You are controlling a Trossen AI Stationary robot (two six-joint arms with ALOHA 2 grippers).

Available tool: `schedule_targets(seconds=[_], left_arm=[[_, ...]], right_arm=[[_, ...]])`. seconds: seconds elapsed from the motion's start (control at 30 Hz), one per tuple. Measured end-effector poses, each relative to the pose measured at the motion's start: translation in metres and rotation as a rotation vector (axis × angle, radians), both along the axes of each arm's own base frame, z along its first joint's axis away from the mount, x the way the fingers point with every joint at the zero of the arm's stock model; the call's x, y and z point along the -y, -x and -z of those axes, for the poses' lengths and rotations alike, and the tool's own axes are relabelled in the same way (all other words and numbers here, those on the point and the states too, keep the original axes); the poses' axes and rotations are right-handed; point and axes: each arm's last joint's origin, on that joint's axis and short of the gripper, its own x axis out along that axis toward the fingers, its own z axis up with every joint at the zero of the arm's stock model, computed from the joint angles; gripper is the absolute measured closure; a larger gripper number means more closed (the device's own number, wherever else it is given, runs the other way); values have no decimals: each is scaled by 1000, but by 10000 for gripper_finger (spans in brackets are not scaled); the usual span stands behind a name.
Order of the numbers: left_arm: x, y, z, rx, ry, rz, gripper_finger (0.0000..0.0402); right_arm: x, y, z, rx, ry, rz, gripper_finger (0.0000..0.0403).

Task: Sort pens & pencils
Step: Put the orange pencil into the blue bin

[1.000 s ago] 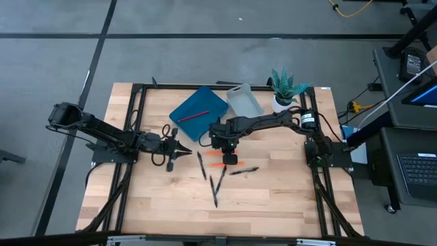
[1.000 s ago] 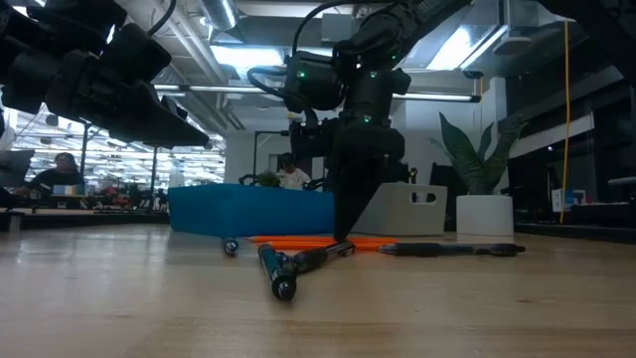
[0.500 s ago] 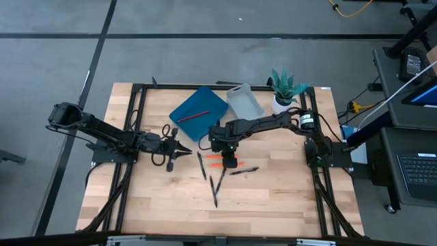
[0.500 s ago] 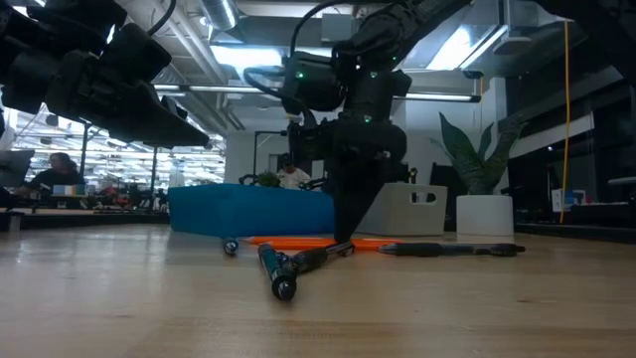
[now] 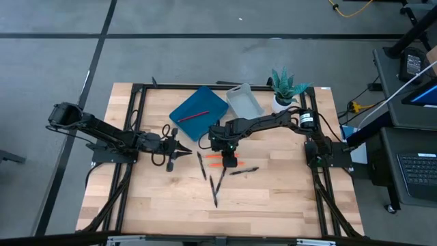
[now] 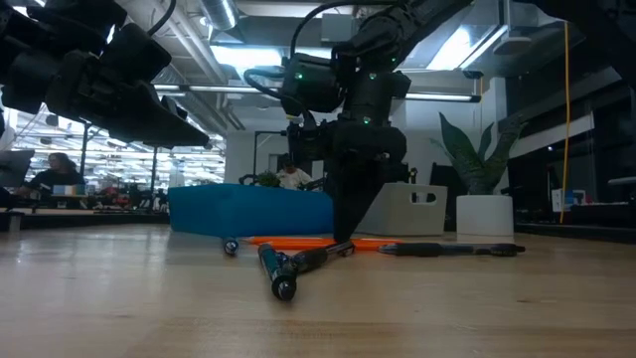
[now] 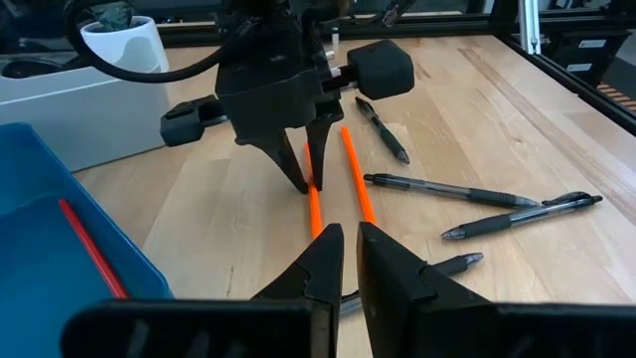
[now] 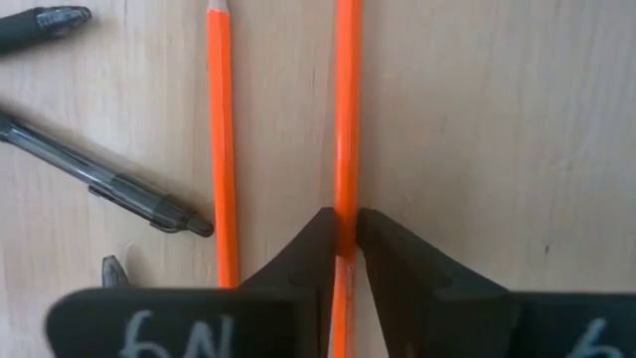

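Note:
Two orange pencils (image 5: 216, 156) lie side by side flat on the wood at the table's middle, and several black pens (image 5: 220, 179) are scattered around them. My right gripper (image 5: 230, 161) stands over the pencils, pointing down, shut on one orange pencil (image 8: 346, 119). The other orange pencil (image 8: 221, 149) lies beside it untouched. A red pencil (image 5: 193, 115) lies in the blue tray (image 5: 205, 102). My left gripper (image 5: 183, 149) waits shut above the table, left of the pens, touching nothing. My right gripper pinches one orange pencil's shaft (image 8: 346, 194) between its two fingers (image 7: 296, 171). The fingers come from above, pointing down, and stand across the pencil, one on each side. In the low view the pencil (image 6: 298, 241) lies level on the table.
A grey bin (image 5: 244, 101) stands next to the blue tray at the far side, with a potted plant (image 5: 283, 92) to its right. Black pens (image 7: 447, 187) lie right of and nearer than the pencils. Bare wood shows along the near edge.

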Motion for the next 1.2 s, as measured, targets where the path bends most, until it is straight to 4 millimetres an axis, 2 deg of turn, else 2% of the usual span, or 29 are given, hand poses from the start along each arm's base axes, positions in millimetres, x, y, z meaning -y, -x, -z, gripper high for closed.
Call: schedule_targets(seconds=[0.27, 0.57, 0.9, 1.2], left_arm=[[0, 0, 0, 0, 0, 0, 374], [0, 0, 0, 0, 0, 0, 374], [0, 0, 0, 0, -1, 0, 374], [0, 0, 0, 0, -1, 0, 374]], right_arm=[[1, 0, 0, 2, 1, -2, 392], [1, -1, -1, 10, 5, -6, 396], [5, -9, -3, 101, 70, -14, 402], [4, -10, -3, 121, 2, -33, 403]])
